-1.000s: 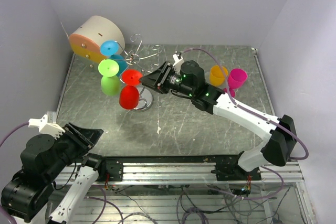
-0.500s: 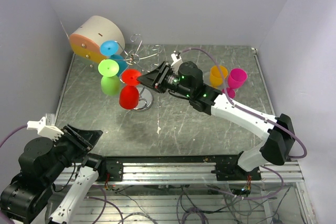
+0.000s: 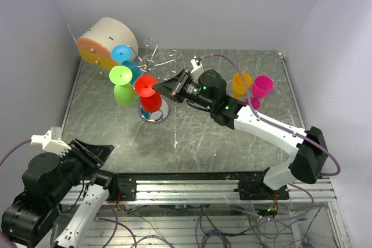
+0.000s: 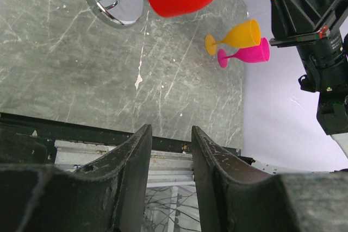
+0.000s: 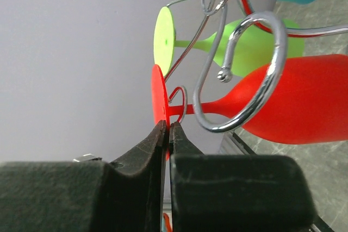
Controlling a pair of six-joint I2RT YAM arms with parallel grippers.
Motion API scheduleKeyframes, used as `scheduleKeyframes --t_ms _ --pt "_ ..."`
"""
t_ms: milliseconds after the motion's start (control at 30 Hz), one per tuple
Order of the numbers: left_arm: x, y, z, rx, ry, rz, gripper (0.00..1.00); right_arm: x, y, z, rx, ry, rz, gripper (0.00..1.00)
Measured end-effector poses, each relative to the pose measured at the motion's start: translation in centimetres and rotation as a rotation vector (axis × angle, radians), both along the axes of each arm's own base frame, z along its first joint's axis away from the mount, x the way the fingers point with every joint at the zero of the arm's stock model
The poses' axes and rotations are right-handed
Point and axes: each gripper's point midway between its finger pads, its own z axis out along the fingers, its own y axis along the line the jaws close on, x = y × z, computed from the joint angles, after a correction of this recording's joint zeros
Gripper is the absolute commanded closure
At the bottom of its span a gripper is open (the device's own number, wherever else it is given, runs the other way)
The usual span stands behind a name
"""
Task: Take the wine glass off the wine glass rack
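The wine glass rack [image 3: 152, 57] stands at the back left on its shiny round base [image 3: 154, 115]. A red wine glass [image 3: 150, 101] hangs bowl-down from one of its hooks [image 5: 265, 82]. My right gripper [image 3: 158, 89] reaches in from the right and is shut on the edge of the red glass's flat foot [image 5: 158, 99]; the stem still passes through the wire hook. My left gripper [image 4: 171, 132] hovers open and empty over the table's near left edge, far from the rack.
A green glass [image 3: 120, 77] and a blue glass [image 3: 123, 54] hang on the rack's left side. A beige-and-orange cylinder [image 3: 105, 41] stands behind them. Orange [image 3: 241, 82] and pink [image 3: 263, 87] glasses stand at the back right.
My right gripper has edged left and closed on the red glass's foot. The red bowl has swung a little right, over the rack's base.
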Motion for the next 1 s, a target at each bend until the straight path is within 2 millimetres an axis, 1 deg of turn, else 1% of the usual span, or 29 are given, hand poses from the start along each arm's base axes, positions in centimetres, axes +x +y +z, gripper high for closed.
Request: scheduleKeyframes --t_ms 500,800,900,1000 --pt "0.1 -0.1 -0.4 -0.008 0.012 0.005 0.55 -0.9 -0.2 1.6 0.063 0.006 0.018 1.00" --pt "0.0 0.0 -0.5 -0.013 0.012 0.007 0.55 -1.6 0.0 1.8 0.064 0.014 0.052 1.00" --pt "0.0 -0.1 -0.7 -0.014 0.016 0.007 0.55 -2.0 0.3 2.4 0.064 0.007 0.067 1.00" --pt "0.0 -0.1 -0.7 -0.015 0.018 0.008 0.55 -2.4 1.1 3.4 0.074 -0.007 0.092 1.00"
